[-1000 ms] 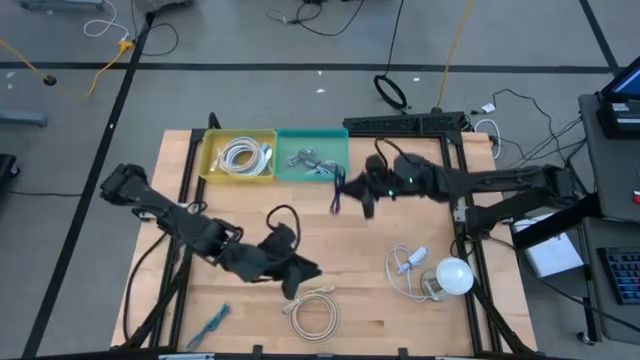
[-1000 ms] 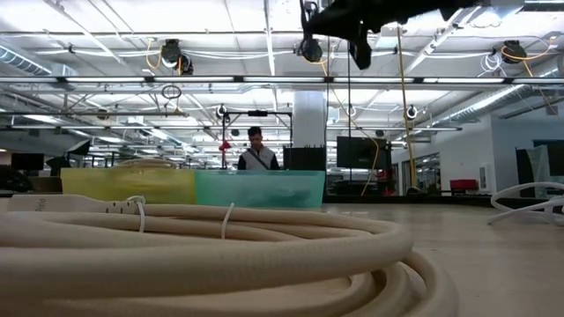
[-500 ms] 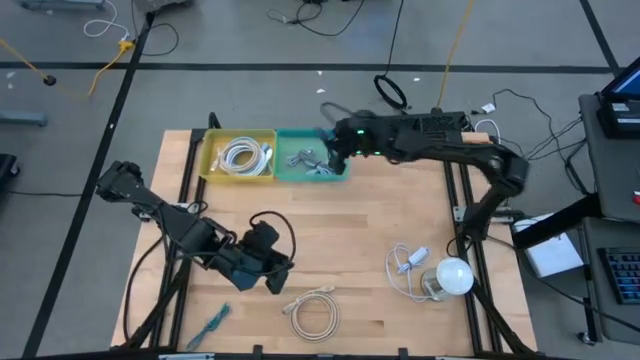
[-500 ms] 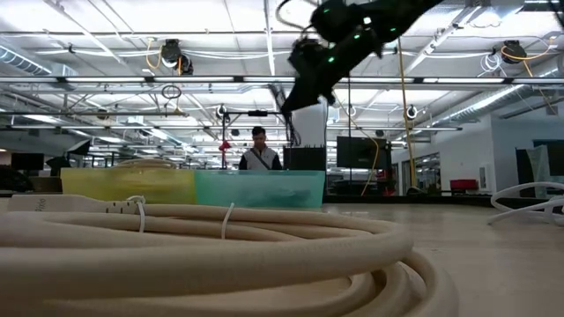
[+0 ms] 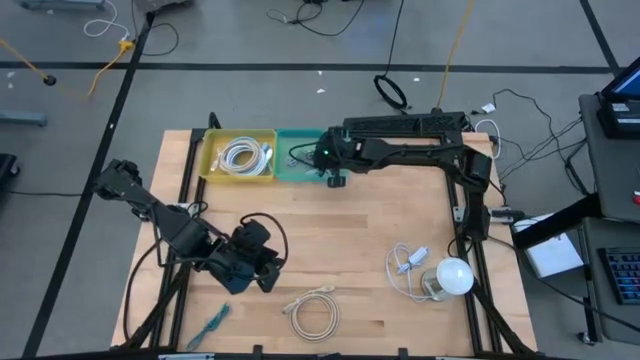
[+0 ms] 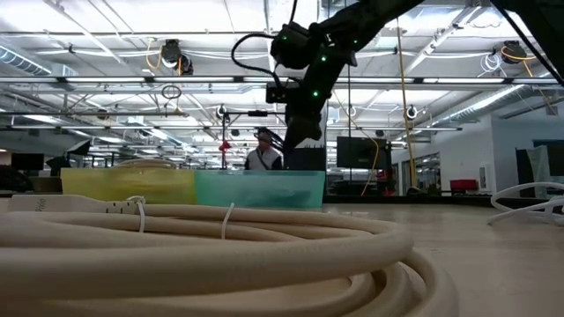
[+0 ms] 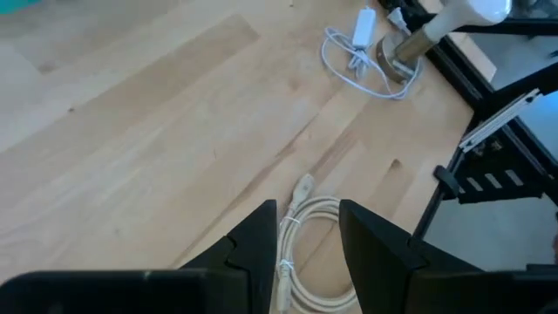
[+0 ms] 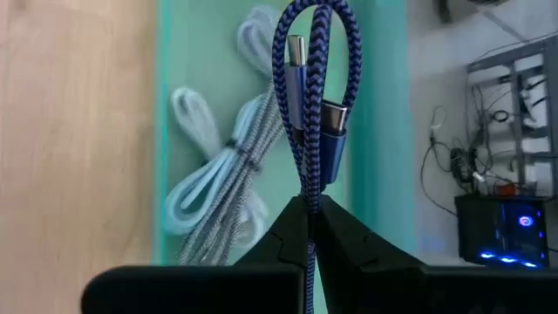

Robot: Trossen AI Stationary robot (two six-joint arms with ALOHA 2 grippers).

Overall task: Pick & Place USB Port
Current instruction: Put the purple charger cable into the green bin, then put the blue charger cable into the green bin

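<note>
A blue braided USB cable [image 8: 305, 105], folded into a loop with two metal plugs, sits in my right gripper [image 8: 309, 209], which is shut on it above the green bin [image 5: 312, 155]. Grey and white cables [image 8: 218, 174] lie in that bin. In the low view the right gripper [image 6: 304, 145] points down above the bin's rim. My left gripper [image 5: 262, 275] is open and hovers over the wood beside a coiled cream cable [image 5: 313, 312]. That cable [image 7: 305, 253] shows between its fingers in the left wrist view. My right gripper pinches the folded strands of the blue cable [image 8: 307, 187] between its two fingers, coming from above and pointing down. The loop [image 8: 318, 17] and both plugs [image 8: 327, 131] stick out past the fingertips. The cable is lifted clear, over the green bin's inside.
A yellow bin [image 5: 238, 155] with a coiled white cable stands left of the green one. A white charger cable [image 5: 408, 265] and a white bulb on a base [image 5: 450, 275] sit at the table's right. A teal object [image 5: 212, 322] lies near the near edge. A person [image 6: 258, 151] stands far behind.
My right gripper has carried the blue cable from the table's middle toward the far left and now stands over the green bin, turned to point down. My left gripper has drawn back toward the table's left, away from the cream cable.
</note>
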